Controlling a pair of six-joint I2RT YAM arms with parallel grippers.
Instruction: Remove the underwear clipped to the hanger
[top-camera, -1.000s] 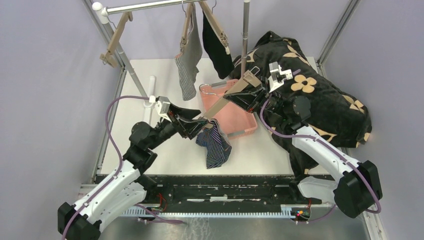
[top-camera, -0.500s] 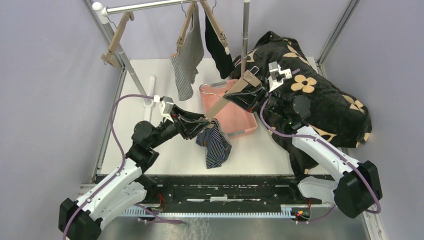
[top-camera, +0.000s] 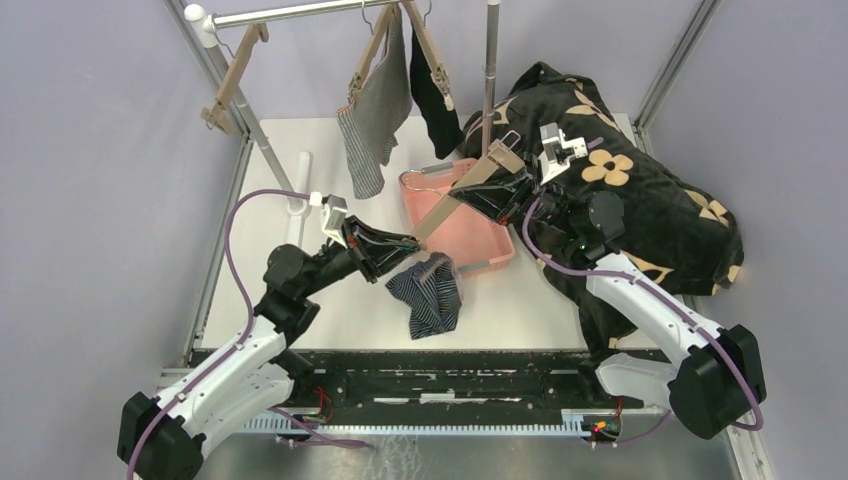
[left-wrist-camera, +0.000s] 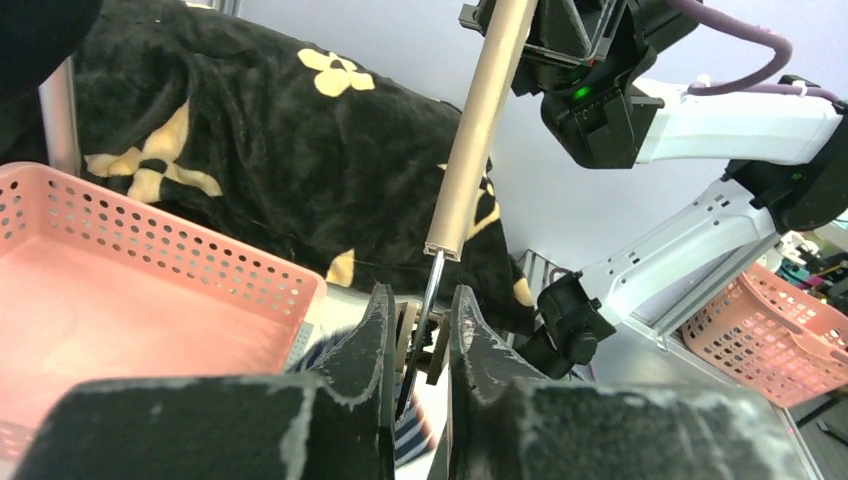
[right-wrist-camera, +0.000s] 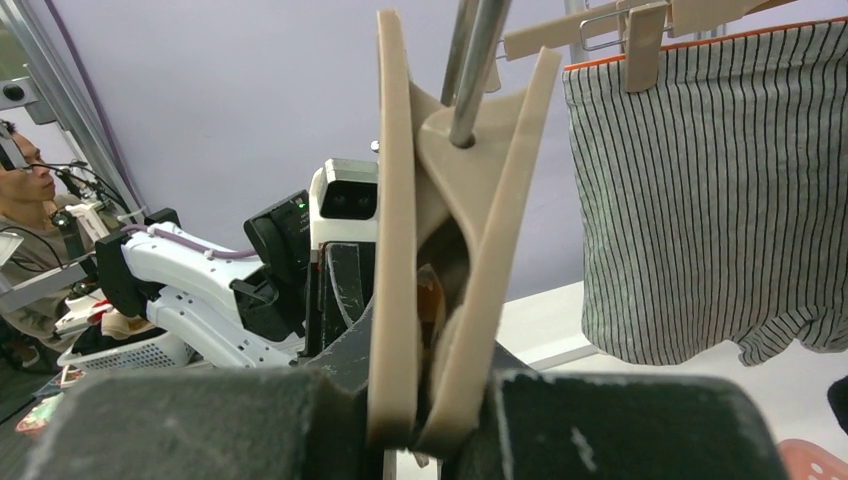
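Pinches the clip (left-wrist-camera: 425, 345) at the low end of the hanger (top-camera: 445, 208) between the left fingers (left-wrist-camera: 372, 345), drawn narrow with the clip touching both, apparently to spring it open and let the cloth go. Leaves the navy striped underwear (top-camera: 425, 295) dropping just below those fingers, its upper edge clear of the clip and its lower folds bunched close to the bench (top-camera: 330, 300); cannot tell from above whether they touch it.

Steadies the hanger higher up with the right fingers (top-camera: 495, 200), closed tight on the wooden body near the hook. Slants the bar down from the right fingers to the left in this way, which likely offers the clip up for squeezing and stops it swinging aside.

Has the pink basket (top-camera: 480, 262) under the bar, between the two sets of fingers, seemingly placed to catch what drops.

Shows, well beyond both sets of fingers, the grey striped underwear (top-camera: 375, 110) and the plain black underwear (top-camera: 432, 90) clipped up at the rail (top-camera: 290, 12), not yet handled. Shows the flowered black blanket (top-camera: 640, 200) heaped past the right fingers, no part of the job.
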